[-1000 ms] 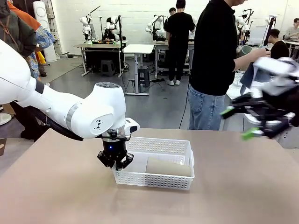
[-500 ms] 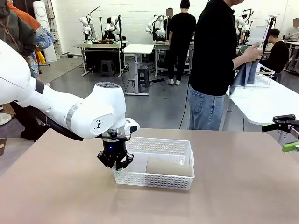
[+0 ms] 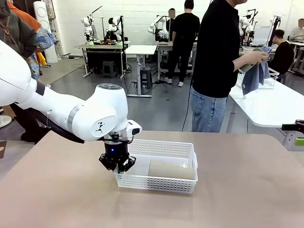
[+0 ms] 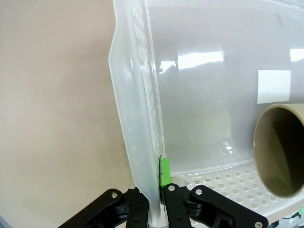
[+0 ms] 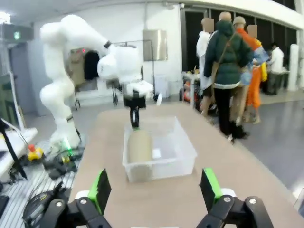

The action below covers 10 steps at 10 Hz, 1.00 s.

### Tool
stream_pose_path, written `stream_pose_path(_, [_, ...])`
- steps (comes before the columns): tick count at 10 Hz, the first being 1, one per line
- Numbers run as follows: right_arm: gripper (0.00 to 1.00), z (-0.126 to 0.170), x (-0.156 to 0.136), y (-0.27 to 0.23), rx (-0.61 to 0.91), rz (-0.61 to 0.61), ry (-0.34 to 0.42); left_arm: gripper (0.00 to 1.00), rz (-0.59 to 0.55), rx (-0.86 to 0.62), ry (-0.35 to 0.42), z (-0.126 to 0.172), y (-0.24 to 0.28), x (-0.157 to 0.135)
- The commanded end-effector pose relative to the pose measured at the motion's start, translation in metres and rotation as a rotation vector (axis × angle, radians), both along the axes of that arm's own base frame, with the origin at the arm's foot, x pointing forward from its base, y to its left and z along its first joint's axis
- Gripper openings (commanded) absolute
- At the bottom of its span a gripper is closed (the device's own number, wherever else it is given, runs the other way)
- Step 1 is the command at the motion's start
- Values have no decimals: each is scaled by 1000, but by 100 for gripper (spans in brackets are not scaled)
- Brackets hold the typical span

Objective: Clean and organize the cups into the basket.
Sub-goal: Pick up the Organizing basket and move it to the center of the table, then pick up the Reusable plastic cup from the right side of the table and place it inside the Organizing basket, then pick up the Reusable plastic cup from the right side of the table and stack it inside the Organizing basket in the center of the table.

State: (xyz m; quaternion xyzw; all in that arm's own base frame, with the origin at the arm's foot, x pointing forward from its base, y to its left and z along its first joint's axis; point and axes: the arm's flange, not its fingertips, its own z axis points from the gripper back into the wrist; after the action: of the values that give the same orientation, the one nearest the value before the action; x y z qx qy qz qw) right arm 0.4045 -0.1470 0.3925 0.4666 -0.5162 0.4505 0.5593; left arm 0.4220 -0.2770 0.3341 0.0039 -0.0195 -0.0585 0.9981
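The basket (image 3: 159, 164) sits near the middle of the surface (image 3: 57, 194), and the left jaws are closed on its wall at about its 8 o'clock corner. In the left wrist view they pinch the thin translucent rim, with one green pad (image 4: 164, 171) showing on the inner face. One tan cup (image 3: 172, 169) lies on its side inside the basket, toward its 4 o'clock end, its open mouth facing the pinched wall. The right jaws hang at the 3 o'clock edge of the front view, spread wide with nothing between them. Past the surface at 1 o'clock, a person (image 3: 218, 52) holds a blue-grey cloth (image 3: 254, 78) around what may be another cup. The basket looks light and thin-walled, so it will likely flex and slide rather than resist, and a pinch on the rim steadies it better than it would lift it. The cup looks rigid, matte and light. Lying loose it may roll, and across its body near the wider mouth seems the safest place to grip.
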Motion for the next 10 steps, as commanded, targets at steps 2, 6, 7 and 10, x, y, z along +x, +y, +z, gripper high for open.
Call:
stream_pose_path(2, [100,-9,0,4,-53,33,15,0,1,8,4,-4,0,-4])
stream_pose_path(6, [100,-9,0,4,-53,33,15,0,1,8,4,-4,0,-4])
stream_pose_path(7, [100,-9,0,4,-53,33,15,0,1,8,4,-4,0,-4])
stream_pose_path(10, [100,-9,0,4,-53,33,15,0,1,8,4,-4,0,-4])
